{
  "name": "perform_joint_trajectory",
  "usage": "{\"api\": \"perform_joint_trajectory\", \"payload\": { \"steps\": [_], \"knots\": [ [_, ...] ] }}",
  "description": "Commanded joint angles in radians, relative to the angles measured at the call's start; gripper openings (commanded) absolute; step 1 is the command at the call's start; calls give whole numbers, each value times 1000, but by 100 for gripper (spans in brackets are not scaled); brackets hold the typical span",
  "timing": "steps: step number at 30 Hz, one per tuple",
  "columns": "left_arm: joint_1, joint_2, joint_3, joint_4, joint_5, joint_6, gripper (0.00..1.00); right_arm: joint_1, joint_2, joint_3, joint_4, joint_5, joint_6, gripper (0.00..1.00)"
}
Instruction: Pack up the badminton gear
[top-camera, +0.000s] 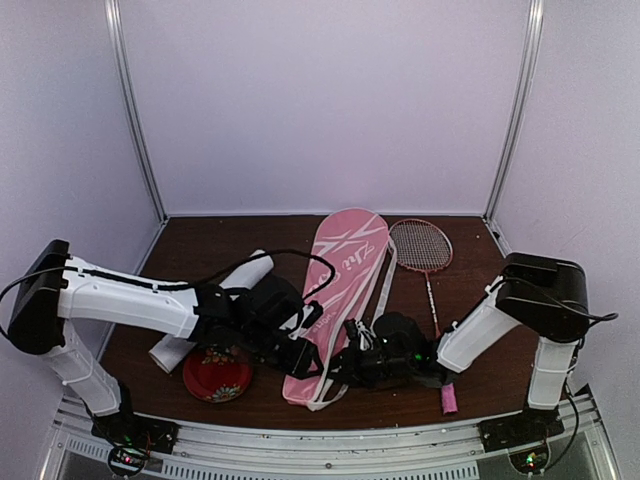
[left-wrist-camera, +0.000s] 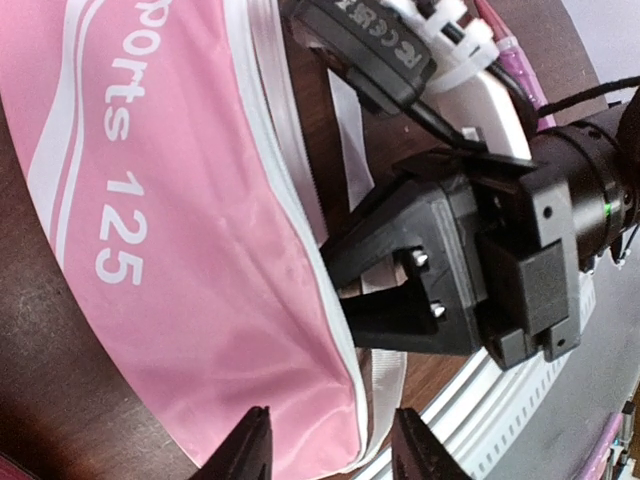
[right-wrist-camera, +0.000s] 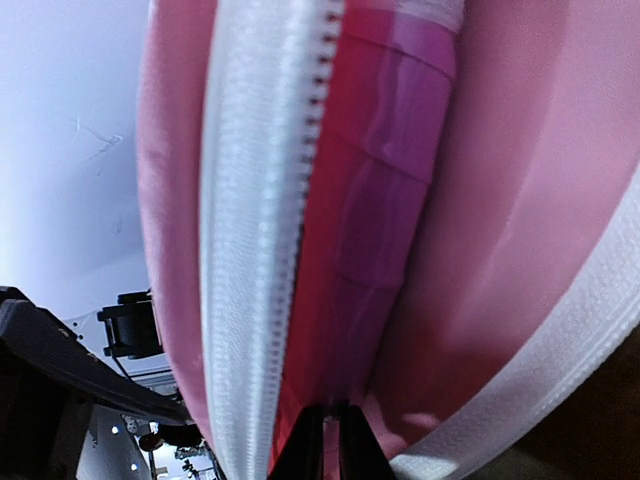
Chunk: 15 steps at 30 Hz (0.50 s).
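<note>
Closest to the lens, we see the right gripper (right-wrist-camera: 331, 440), its fingertips pinched on the open edge of the pink bag (right-wrist-camera: 540, 200). We note smooth, lightly creased pink fabric, a white zipper tape (right-wrist-camera: 250, 250) with fine teeth, and white lettering. Through the opening shows a racquet handle (right-wrist-camera: 390, 200) wrapped in glossy purple-pink grip. We see that the bag is long and racquet-shaped. It lies flat at the middle of the brown table (top-camera: 200, 250), its long axis running away from the arms, with the broad rounded end far and leaning slightly right. The left gripper (left-wrist-camera: 335, 445) stands with jaws parted astride the bag's narrow near end. Just right of the bag lies a second racquet (top-camera: 420, 245), head far, pink handle near. To the left we find a white tube (top-camera: 250, 272) and a red plate (top-camera: 217, 378).
</note>
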Motion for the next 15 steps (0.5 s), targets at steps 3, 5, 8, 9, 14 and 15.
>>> {"api": "perform_joint_trajectory", "payload": {
  "steps": [3,5,8,9,14,15],
  "knots": [
    [-23,37,0,14,-4,23,47,-7,-2,-17,113,-15,24,10],
    [-23,54,5,14,-2,29,48,-6,-4,-14,120,-21,26,10],
    [-27,83,25,13,3,44,49,-5,0,-9,129,-26,33,11],
    [-27,91,34,12,4,48,50,-5,2,-8,133,-27,34,11],
    [-32,122,77,-22,-23,56,49,-3,2,-3,144,-32,45,11],
    [-32,127,81,-30,-27,57,47,-3,1,-2,143,-32,47,11]
  ]
}}
